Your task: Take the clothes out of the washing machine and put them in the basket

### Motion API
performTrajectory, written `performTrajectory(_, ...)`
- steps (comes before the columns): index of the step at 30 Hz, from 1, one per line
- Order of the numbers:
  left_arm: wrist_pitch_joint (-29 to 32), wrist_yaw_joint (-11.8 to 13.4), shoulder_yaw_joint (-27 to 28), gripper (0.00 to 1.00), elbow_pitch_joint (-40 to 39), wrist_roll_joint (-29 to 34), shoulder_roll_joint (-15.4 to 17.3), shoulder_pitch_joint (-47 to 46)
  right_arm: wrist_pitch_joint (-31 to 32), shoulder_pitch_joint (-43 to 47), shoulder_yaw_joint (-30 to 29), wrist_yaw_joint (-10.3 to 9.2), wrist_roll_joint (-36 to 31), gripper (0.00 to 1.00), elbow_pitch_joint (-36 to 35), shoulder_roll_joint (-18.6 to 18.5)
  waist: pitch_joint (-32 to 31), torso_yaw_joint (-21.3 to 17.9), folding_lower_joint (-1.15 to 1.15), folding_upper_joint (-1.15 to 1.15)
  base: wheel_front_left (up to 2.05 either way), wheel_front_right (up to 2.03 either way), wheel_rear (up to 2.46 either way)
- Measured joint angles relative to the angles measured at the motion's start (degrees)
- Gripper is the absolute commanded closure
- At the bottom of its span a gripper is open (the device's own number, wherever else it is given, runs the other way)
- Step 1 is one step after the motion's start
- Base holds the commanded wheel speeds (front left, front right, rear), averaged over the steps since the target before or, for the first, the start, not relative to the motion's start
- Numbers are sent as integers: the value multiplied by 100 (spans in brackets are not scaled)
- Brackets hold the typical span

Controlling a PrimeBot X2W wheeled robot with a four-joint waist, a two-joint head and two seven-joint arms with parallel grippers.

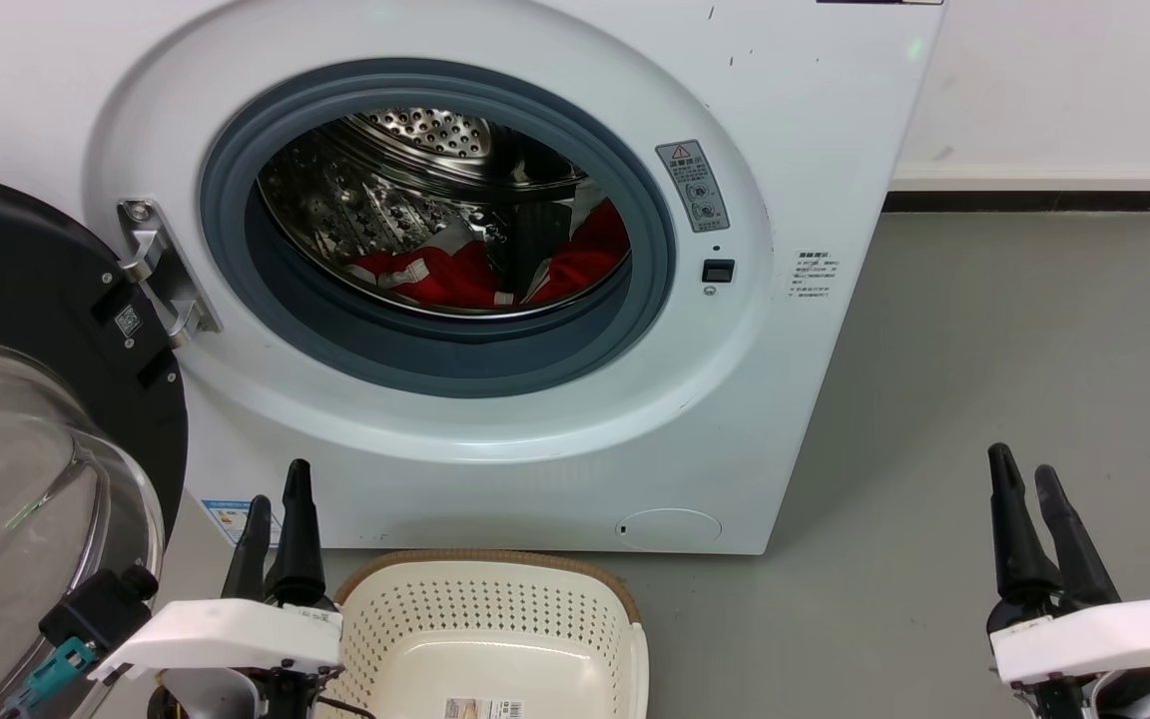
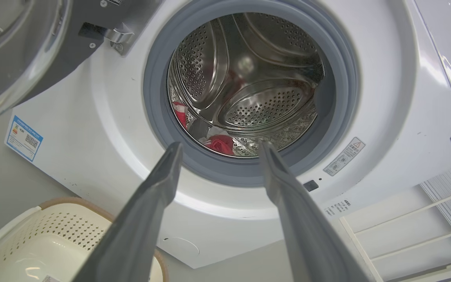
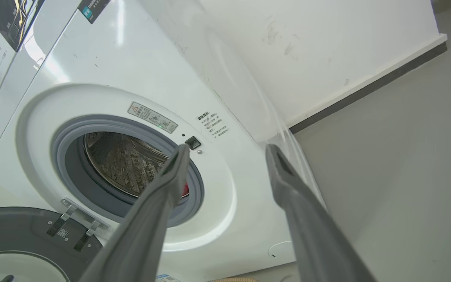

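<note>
1. Washing machine (image 1: 815, 150): white front loader standing on the grey floor (image 1: 984, 350), against a white wall (image 1: 1054, 80) at the far side.
2. Door (image 1: 36, 300): black frame with clear glass, swung fully open to the left and hanging on a metal hinge (image 1: 161, 270) at the left of the porthole.
3. Clothes (image 1: 455, 280): red fabric with white trim, lying in a heap at the bottom of the steel drum (image 1: 415, 130), toward its right side. All of it is inside the machine.
4. Basket (image 1: 495, 556): cream plastic with a brown rim and perforated walls. It sits on the floor just in front of the machine, below the porthole. A barcode sticker (image 1: 483, 709) is on its inside bottom.
5. Left tool (image 1: 279, 484): near left, just beside the basket's left rim, fingers pointing up at the machine front. In the left wrist view the fingers stand well apart and have hold of nothing.
6. Right tool (image 1: 1022, 461): near right, above the floor, well apart from basket and machine. In the right wrist view the fingers are spread wide with nothing between them.
7. Neither tool touches the clothes, the basket or the machine.
</note>
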Motion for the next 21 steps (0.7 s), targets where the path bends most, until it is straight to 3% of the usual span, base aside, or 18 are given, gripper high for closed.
performTrajectory(21, -385, -47, -124, 0, -193, 1517, 2, 204, -391, 218, 63, 0, -1731, 0, -448, 0, -14, 6, 0, 0, 0, 0, 0)
